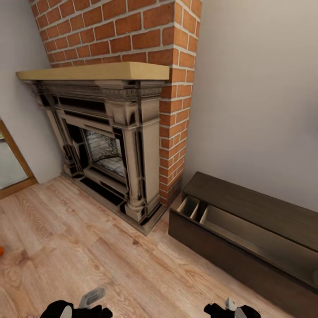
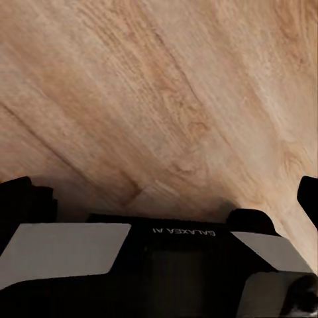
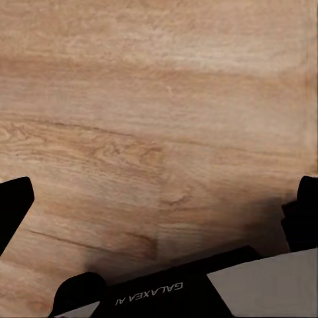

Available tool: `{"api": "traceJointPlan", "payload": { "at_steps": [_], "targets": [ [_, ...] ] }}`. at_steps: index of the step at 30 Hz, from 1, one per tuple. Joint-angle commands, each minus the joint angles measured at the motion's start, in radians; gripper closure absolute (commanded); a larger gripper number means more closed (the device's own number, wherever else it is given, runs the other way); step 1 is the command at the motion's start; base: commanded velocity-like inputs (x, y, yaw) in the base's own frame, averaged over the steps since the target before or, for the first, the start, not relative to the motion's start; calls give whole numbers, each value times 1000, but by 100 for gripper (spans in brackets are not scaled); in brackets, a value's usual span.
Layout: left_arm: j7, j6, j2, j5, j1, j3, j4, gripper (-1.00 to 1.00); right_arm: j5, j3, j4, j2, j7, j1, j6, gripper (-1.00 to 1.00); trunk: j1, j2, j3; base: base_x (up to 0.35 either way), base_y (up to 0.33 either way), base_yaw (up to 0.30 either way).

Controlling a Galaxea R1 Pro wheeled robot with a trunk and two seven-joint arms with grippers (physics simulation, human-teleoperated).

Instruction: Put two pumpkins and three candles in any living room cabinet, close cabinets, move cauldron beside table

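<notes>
The dark-brown cabinet [image 1: 265, 207] stands against the wall to the right of the fireplace. Its wide drawer [image 1: 247, 234] is pulled open, and the part I see holds dividers and a pale rounded thing, cut off at the view's right edge. A sliver of an orange pumpkin [image 1: 1, 251] shows on the floor at the head view's left edge. My left gripper [image 1: 81, 309] [image 2: 162, 192] and right gripper [image 1: 229, 310] [image 3: 159, 199] hang low over bare wood floor. Both are open with nothing between the fingers. The candles, cauldron and table are out of view.
A brick chimney with an ornate fireplace [image 1: 110, 145] and a pale wooden mantel [image 1: 97, 70] fills the corner ahead. A wood-framed opening [image 1: 11, 168] is at the far left. Wood plank floor [image 1: 88, 256] lies between me and the cabinet.
</notes>
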State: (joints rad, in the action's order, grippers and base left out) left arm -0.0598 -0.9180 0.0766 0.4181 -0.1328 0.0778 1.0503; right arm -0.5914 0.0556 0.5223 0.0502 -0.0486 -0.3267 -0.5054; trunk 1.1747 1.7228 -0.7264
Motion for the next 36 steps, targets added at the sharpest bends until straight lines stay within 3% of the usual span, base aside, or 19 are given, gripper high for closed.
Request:
{"api": "traceJointPlan", "payload": {
  "at_steps": [1, 2, 4, 6, 8, 11, 14, 18, 20, 27, 36],
  "targets": [
    [15, 39, 5, -3, -1, 6, -34, -100, -9, -27, 10, -12, -59, 0, 6, -100, -4, -7, 1, 0, 0, 151],
    [45, 102, 11, -4, -1, 10, -84, -100, -9, -68, 16, -25, -125, 0, 26, -100, -8, -14, 3, 0, 0, 144],
    [93, 170, 15, -14, -1, 13, -137, -100, -10, -116, 18, -34, -178, 0, 54, -100, -16, -28, 6, 0, 0, 138],
    [152, 229, 17, -45, -1, 13, -176, -100, -10, -149, 16, -37, -200, 0, 82, -100, -23, -42, 9, 0, 0, 130],
    [207, 287, 18, -98, -1, 14, -200, -100, -10, -169, 15, -39, -210, 0, 115, -100, -31, -56, 13, 0, 0, 124],
    [245, 352, 18, -151, -1, 14, -234, -100, -10, -200, 15, -41, -217, 0, 143, -100, -42, -77, 18, 0, 0, 121],
    [252, 400, 17, -162, -1, 15, -258, -100, -10, -220, 14, -41, -218, 0, 151, -100, -42, -77, 13, 0, 0, 120],
    [254, 537, 15, -165, -1, 10, -322, -100, -9, -232, 12, -43, -218, 0, 171, -100, -42, -77, 7, 0, 0, 123],
    [251, 595, 16, -164, -1, 13, -362, -100, -9, -263, 12, -51, -219, 0, 175, -100, -42, -77, 4, -7, 57, 135],
    [246, 633, 27, -160, -1, 19, -407, -100, -10, -396, 14, -61, -221, 0, 193, -100, -42, -77, -6, -46, 239, 142],
    [244, 651, 30, -157, -1, 18, -417, -100, -9, -418, 13, -62, -223, 0, 226, -100, -42, -77, -10, -4, 292, 107]
  ]
}}
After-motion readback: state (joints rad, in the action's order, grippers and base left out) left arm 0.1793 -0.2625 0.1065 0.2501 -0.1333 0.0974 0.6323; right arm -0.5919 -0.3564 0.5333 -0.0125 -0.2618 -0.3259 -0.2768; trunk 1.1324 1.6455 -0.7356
